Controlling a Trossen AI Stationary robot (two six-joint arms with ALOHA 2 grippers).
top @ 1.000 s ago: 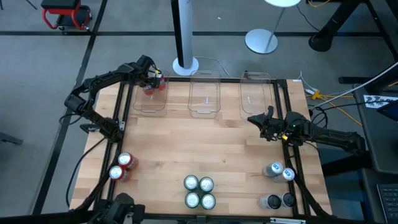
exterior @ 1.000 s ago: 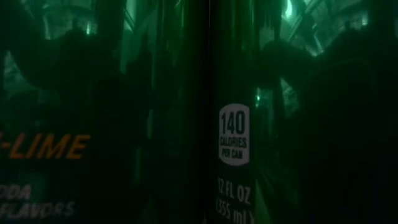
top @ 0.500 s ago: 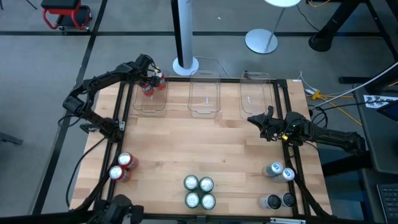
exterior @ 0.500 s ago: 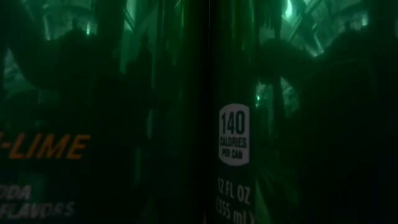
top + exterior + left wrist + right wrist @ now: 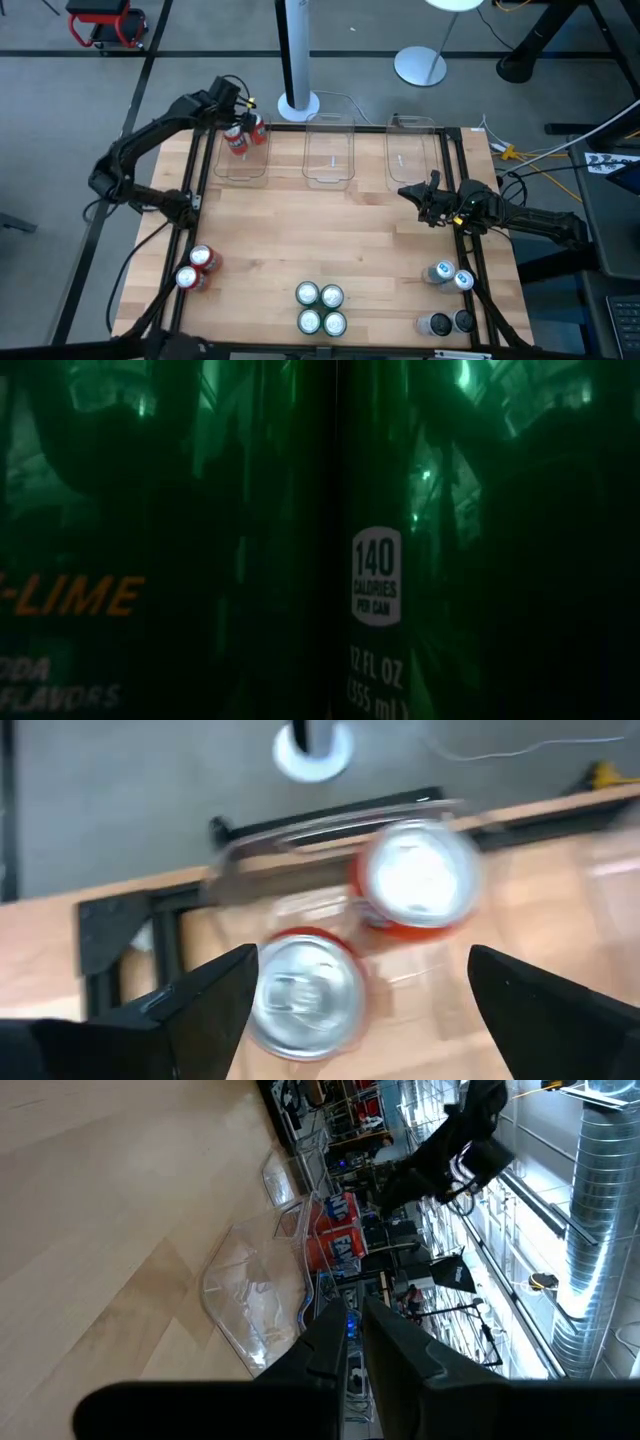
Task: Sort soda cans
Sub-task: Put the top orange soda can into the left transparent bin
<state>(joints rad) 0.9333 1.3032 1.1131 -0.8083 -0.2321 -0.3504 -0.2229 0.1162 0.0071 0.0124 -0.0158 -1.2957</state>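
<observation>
The wooden table (image 5: 330, 240) carries three clear bins along its far edge, and the left gripper (image 5: 360, 1010) hangs above the left bin (image 5: 240, 160) with its fingers spread wide and nothing between them, two red cans (image 5: 415, 880) standing in that bin directly beneath it. Well away from that gripper, toward the table's near edge, stand two more red cans (image 5: 195, 268), four green cans (image 5: 320, 308) and four blue or dark cans (image 5: 448, 297). The right gripper (image 5: 407, 191) waits with fingers pressed together, empty, just in front of the right bin (image 5: 413, 155).

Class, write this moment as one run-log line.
left pincer: open, above left bin | red cans: two in bin | right pincer: shut, idle at right table edge
</observation>
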